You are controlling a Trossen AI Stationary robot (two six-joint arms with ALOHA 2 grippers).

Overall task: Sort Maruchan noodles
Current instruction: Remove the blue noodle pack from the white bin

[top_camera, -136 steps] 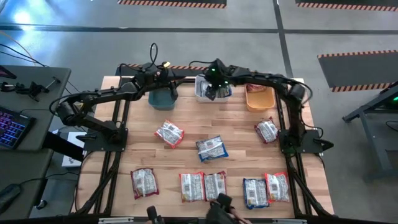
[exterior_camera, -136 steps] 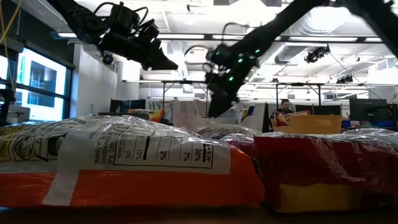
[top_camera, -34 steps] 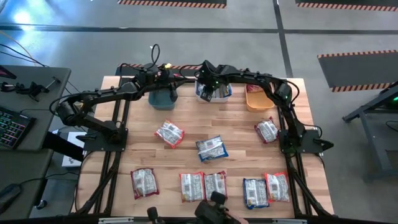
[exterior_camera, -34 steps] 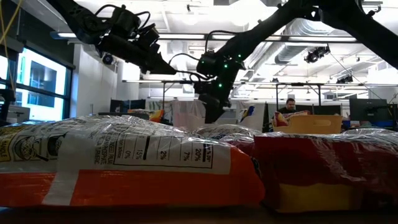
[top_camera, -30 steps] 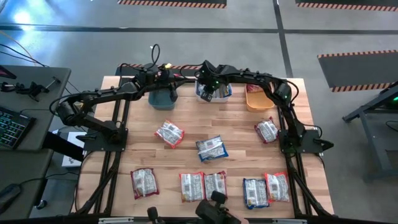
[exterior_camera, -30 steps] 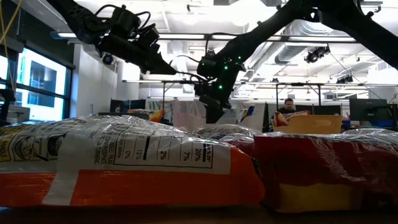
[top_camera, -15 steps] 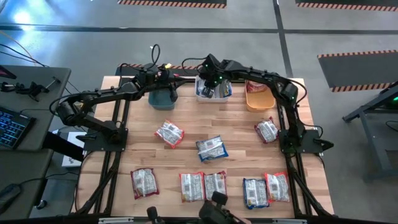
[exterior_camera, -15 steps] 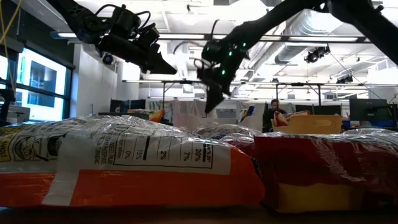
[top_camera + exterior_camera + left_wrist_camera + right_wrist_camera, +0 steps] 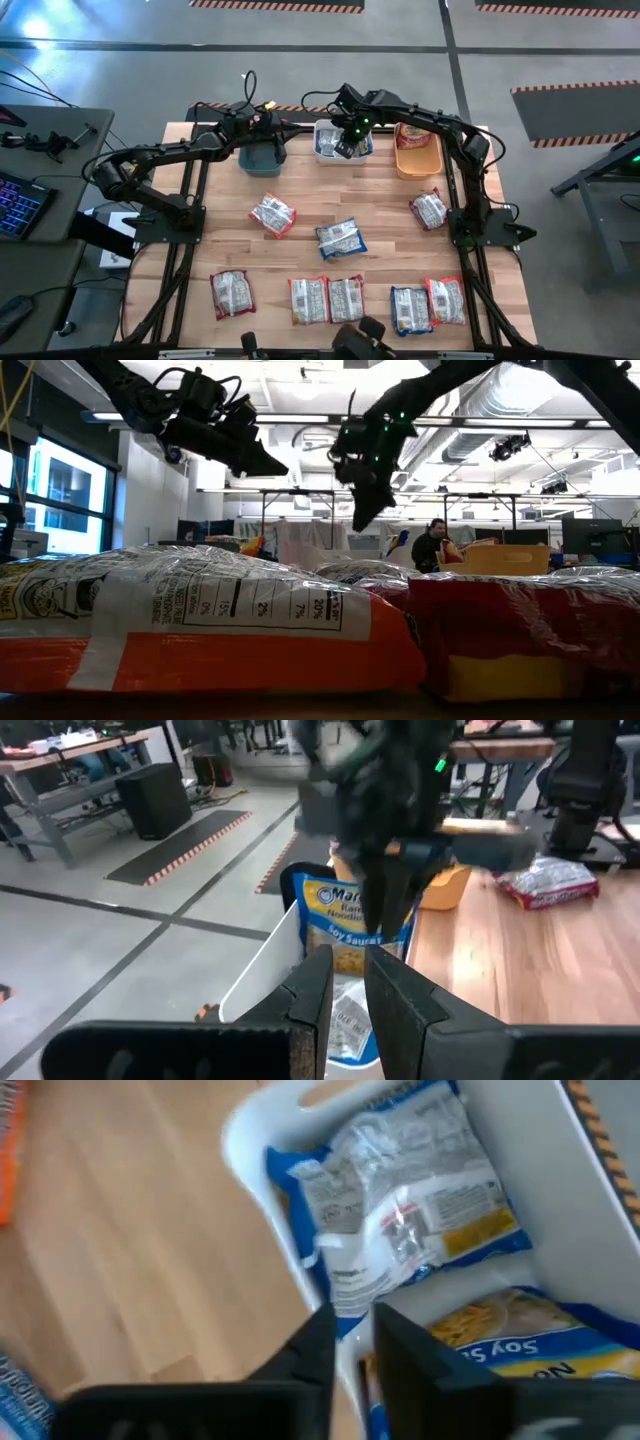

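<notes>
My right gripper (image 9: pixel 347 138) (image 9: pixel 353 1318) hangs over the white bin (image 9: pixel 322 140), pointing steeply down, with a narrow empty gap between its fingers. In the bin, one Maruchan packet lies silvery back up (image 9: pixel 410 1210) and another shows its blue front (image 9: pixel 500 1342). My left gripper (image 9: pixel 281 137) (image 9: pixel 348 965) hovers above the teal bin (image 9: pixel 260 158), pointing at the white bin, also narrowly open and empty. Several more packets lie flat on the table, among them one at centre (image 9: pixel 340 238) and one at the right (image 9: pixel 429 210).
An orange bin (image 9: pixel 417 158) stands to the right of the white one at the far edge. A row of packets (image 9: pixel 328 299) lies along the near edge, with three more packets between it and the bins. A person (image 9: pixel 430 550) is in the room behind.
My right gripper has risen out of the white bin and drifted a little toward the table's right edge, tipping as it went. The blue packets stay in the bin. My left arm has kept still.
</notes>
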